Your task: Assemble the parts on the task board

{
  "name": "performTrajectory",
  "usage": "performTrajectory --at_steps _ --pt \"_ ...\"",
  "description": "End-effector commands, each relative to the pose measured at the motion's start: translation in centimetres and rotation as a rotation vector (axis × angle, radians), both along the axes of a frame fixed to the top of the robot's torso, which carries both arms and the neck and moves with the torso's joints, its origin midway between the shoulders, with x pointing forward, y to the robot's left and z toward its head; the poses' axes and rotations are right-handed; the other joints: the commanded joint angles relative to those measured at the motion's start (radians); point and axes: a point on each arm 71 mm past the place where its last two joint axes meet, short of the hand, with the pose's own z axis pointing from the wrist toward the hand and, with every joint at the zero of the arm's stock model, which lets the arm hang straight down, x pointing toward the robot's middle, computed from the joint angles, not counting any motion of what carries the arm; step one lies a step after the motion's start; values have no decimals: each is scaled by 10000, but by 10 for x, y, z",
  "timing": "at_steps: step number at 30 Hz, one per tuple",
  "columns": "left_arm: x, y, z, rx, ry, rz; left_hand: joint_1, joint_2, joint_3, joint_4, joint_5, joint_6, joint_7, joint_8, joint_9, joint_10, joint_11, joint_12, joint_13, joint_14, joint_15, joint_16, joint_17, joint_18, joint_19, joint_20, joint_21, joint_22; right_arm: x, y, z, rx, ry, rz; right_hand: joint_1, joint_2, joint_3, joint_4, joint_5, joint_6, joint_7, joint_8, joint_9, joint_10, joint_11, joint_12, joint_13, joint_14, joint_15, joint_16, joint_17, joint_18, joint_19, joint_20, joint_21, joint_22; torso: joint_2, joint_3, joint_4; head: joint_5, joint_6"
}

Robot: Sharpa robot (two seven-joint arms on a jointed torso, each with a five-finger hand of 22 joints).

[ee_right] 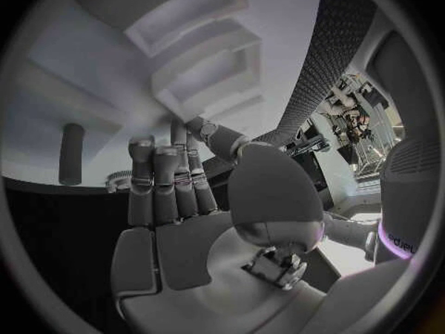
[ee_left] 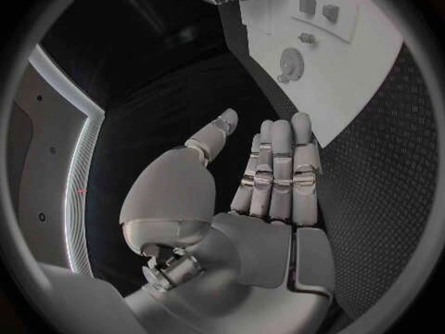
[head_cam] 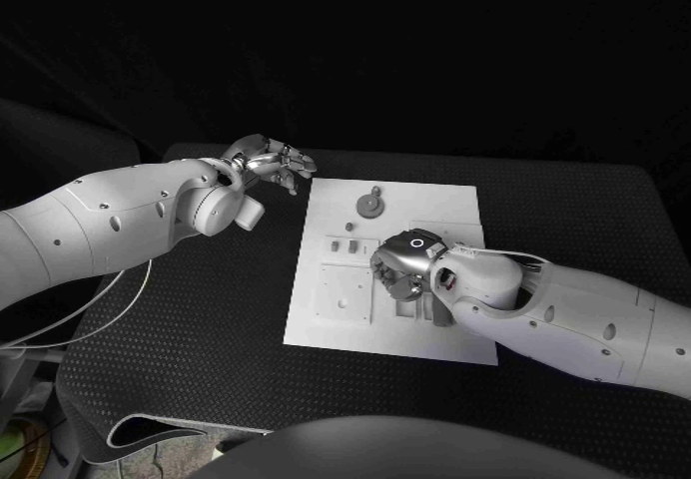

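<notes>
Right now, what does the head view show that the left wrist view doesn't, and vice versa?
Head view alone: the board's whole outline on the black table.

Left wrist view alone: the left hand's palm side, fingers straight and close together, thumb apart, holding nothing.

Both: the right hand, the left hand off the board beside its far corner, the round gear part near the far edge, and the small blocks.

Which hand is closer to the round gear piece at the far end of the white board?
Left. The left hand hovers off the task board's far left corner, beside the gear. The right hand is over the board's middle, nearer the robot.
</notes>
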Motion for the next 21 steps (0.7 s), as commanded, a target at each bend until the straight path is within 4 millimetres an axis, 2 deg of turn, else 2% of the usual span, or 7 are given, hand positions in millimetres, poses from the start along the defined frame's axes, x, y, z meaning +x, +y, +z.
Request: performTrajectory --at_steps 1,11,21 --pt "0 -2 1 -20 -21 -179 5 81 -45 2 -8 0 90 -3 -16 -56 2 -42 11 94 -1 -50 17 278 69 11 -32 15 0 -2 4 606 20 -43 137 130 0 5 -58 71 3 57 15 107 -36 28 4 70 -26 -21 -13 643 46 -19 38 180 -5 -6 -5 -5 2" --pt "0 -2 1 6 13 -194 11 91 -39 2 -5 -8 92 -5 -18 -59 2 -43 14 95 -1 -53 18 279 71 10 -35 17 7 -14 16 1756 603 -834 132 124 5 6 -60 92 -6 62 16 145 -47 15 -11 86 -38 -30 -17 643 59 -26 42 177 -6 -8 4 -12 2" --pt "-1 -2 0 23 35 -181 24 80 -33 -5 -5 -17 95 -7 -20 -69 4 -47 15 95 0 -56 20 281 71 9 -41 19 33 -37 13 4353 4805 -3605 72 222 13 1 -49 41 17 22 2 130 -40 -75 -69 100 -38 -53 -18 643 74 -37 36 165 -5 -19 2 30 2"
